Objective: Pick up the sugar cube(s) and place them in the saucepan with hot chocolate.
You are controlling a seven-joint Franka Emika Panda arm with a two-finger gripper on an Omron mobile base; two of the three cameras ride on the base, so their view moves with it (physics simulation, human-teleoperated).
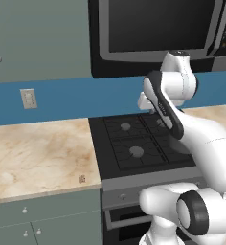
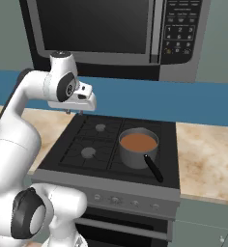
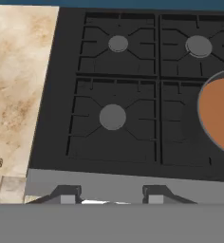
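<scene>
Jaws of the gripper point(image 2: 73, 112) look slightly apart and empty, high above the stove point(image 2: 77, 164). Sugar cube point(image 1: 82, 179) sits near the counter point(image 1: 33, 158) edge; saucepan point(image 2: 138, 147) well apart.

Kitchen: stove point(image 2: 111, 144), microwave point(image 2: 111, 34), counter point(image 1: 38, 153).

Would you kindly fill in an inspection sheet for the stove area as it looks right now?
Surface: marbled beige counter on both sides of a black four-burner stove.
Job's things: sugar cube near the counter's front edge, left of the stove; saucepan of reddish-brown liquid on the front right burner, handle toward the front.
Clutter: nothing seen.
Grippers: gripper above the stove's front left part, holding nothing; jaw spacing unclear.
Cables: nothing seen.
Surroundings: microwave above, blue backsplash with wall outlet, grey-green cabinets.
</scene>
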